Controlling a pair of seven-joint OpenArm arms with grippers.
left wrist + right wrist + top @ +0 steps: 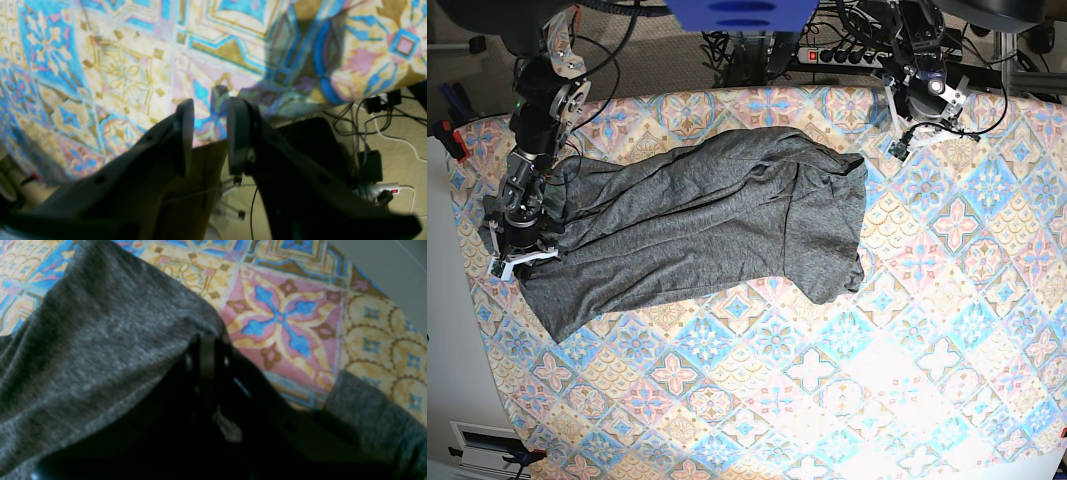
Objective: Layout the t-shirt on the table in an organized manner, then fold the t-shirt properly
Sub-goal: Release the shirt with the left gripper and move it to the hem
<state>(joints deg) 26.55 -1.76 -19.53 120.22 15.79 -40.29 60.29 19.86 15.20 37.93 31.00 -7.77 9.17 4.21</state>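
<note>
T-shirt [707, 225]: lies rumpled across the far-left part of the tabletop [947, 330]
Right gripper [207, 350]: jaws closed – pinching the shirt's edge
Left gripper [209, 133]: jaws parted – holding nothing

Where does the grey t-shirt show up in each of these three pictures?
Left wrist view: the t-shirt is not in it; only the left gripper, open, over the table.
Right wrist view: it fills the left half, bunched at the shut right gripper.
Base view: spread across the upper left of the table.
Shared landmark: the patterned tablecloth.
</note>
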